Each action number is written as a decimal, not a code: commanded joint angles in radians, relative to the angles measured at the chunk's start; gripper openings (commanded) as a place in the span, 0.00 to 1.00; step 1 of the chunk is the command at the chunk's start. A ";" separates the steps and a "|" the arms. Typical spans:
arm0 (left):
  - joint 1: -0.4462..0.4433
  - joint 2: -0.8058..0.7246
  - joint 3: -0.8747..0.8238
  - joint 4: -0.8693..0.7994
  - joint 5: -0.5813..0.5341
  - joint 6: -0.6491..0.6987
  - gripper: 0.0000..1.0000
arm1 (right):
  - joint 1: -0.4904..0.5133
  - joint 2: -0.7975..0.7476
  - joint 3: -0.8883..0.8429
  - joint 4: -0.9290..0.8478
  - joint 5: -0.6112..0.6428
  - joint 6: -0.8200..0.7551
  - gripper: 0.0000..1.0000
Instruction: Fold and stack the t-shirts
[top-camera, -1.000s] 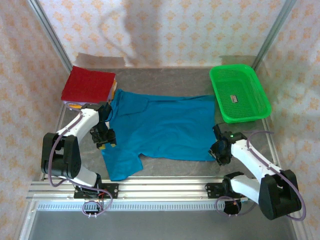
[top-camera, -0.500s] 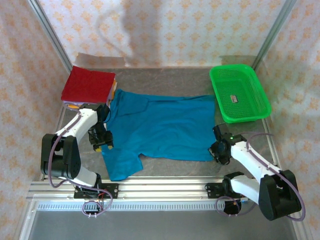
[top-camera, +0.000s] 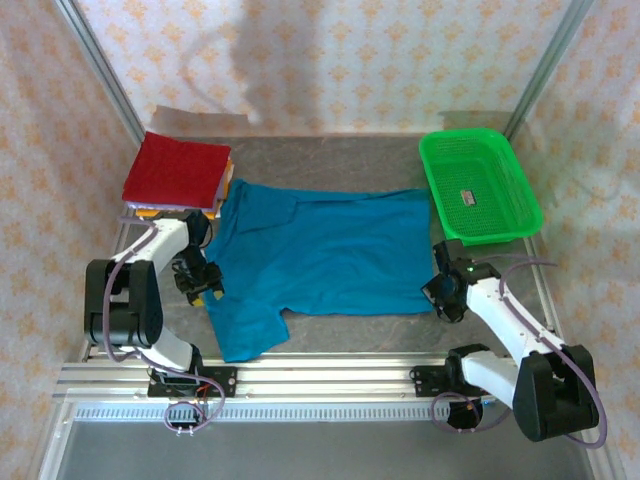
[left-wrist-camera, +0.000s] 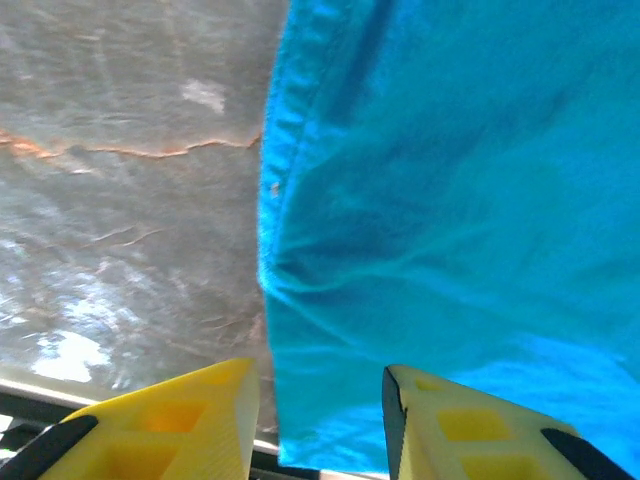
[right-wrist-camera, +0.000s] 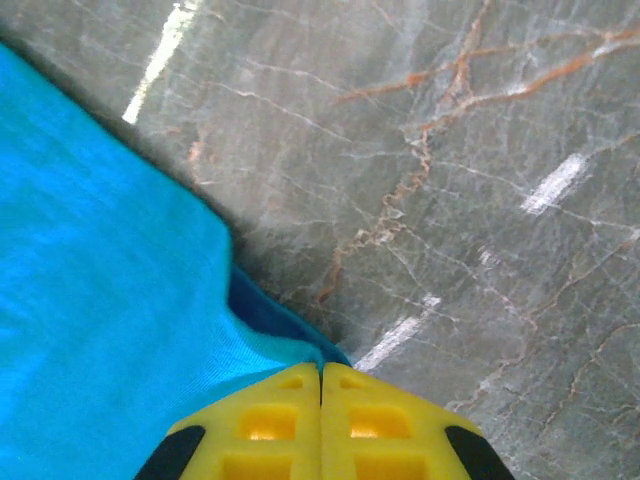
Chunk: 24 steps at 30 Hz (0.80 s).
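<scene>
While the teal t-shirt (top-camera: 330, 250) lies flat on the worktop (top-camera: 340, 160), long axis running left to right between the arms, the right tool (right-wrist-camera: 322, 385) is pinched closed on its near right corner and the left tool (left-wrist-camera: 320, 395) stands part open astride its left edge; one spread shirt, one folded stack (top-camera: 175, 168) topped dark red, one green basket (top-camera: 520, 215)

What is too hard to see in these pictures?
- Top view: the dark red t-shirt covers the folded shirts under it; only orange and lilac edges show.
- Top view: the label in the green basket is too small to read.
- Right wrist view: the right claw hides the teal-blue t-shirt corner it pinches.
</scene>
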 joint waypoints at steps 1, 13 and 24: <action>0.032 0.014 -0.018 0.065 0.055 -0.036 0.37 | -0.008 0.004 0.034 -0.033 0.028 -0.032 0.01; 0.068 0.024 -0.057 0.071 -0.028 -0.010 0.34 | -0.010 -0.008 0.044 -0.053 0.032 -0.048 0.00; 0.000 0.116 -0.069 0.136 -0.008 -0.012 0.28 | -0.009 -0.152 0.029 -0.153 0.039 0.016 0.00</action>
